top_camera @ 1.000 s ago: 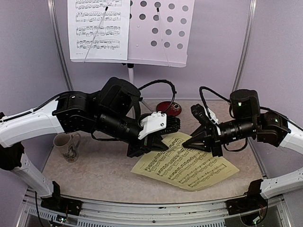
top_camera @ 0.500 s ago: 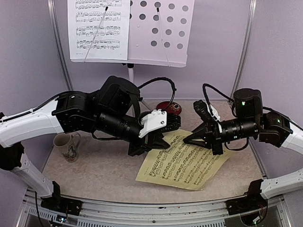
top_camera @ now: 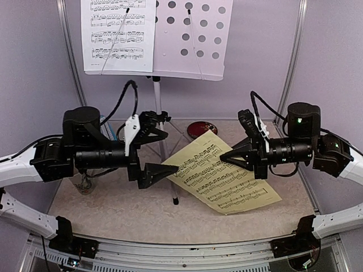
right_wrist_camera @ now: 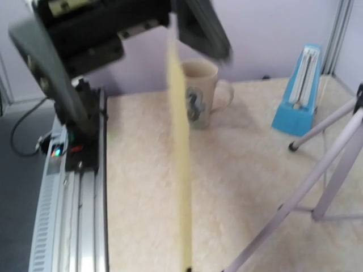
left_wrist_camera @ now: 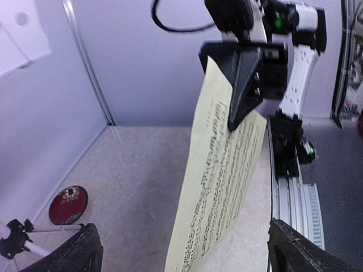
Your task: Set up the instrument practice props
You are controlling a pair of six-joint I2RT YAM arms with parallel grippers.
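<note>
The right hand [top_camera: 226,159] was clamped on the yellow music sheet [top_camera: 218,173], its two dark fingers [left_wrist_camera: 243,85] pinching the sheet's upper edge (the left wrist camera showed this best, with the paper hanging down from the grip). The sheet stood tilted, one printed face turned toward the overhead camera, and in the right wrist view it appeared edge-on as a thin yellow line. Whether its lower edge touched the surface [top_camera: 113,209] I could not tell.

Facing it, the left hand [top_camera: 172,151] was spread wide and gripped nothing, its fingertips near the sheet's left corner, one higher and one lower. Just behind that hand rose the pole of the silver tripod [top_camera: 160,107] carrying the music stand [top_camera: 193,39]. The stand's perforated white desk sat at the back, with the white music sheet [top_camera: 118,34] resting on its left half.

A red plate [top_camera: 202,128] lay on the surface behind the yellow sheet. Over by the left arm, the right wrist camera picked out a patterned mug [right_wrist_camera: 198,93] and, near it, the blue metronome [right_wrist_camera: 300,90] standing upright beside a tripod leg.
</note>
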